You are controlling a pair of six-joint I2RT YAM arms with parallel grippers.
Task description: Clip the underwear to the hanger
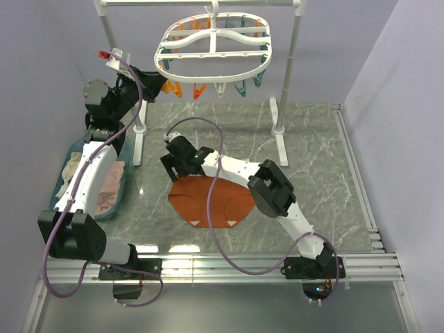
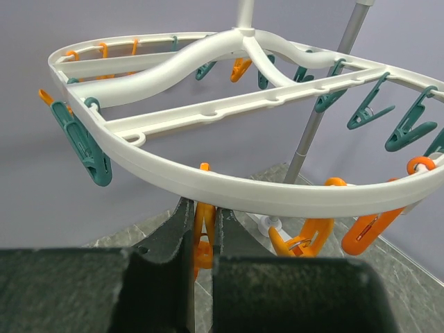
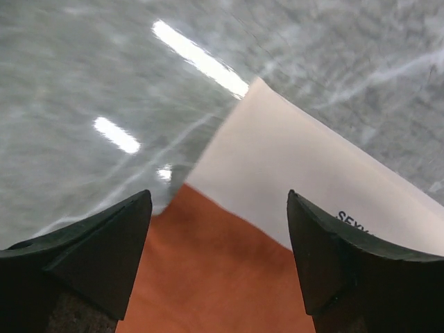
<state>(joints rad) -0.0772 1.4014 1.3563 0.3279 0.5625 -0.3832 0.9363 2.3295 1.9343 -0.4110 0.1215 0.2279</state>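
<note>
My left jaws pinch an orange clothespin on the hanger; my right jaws spread above the unclipped underwear.

Overhead view shares hanger with close left-wrist camera.

Orange underwear lying flat; white hanger hanging.

Grey marble table, lilac walls, glossy glare
</note>
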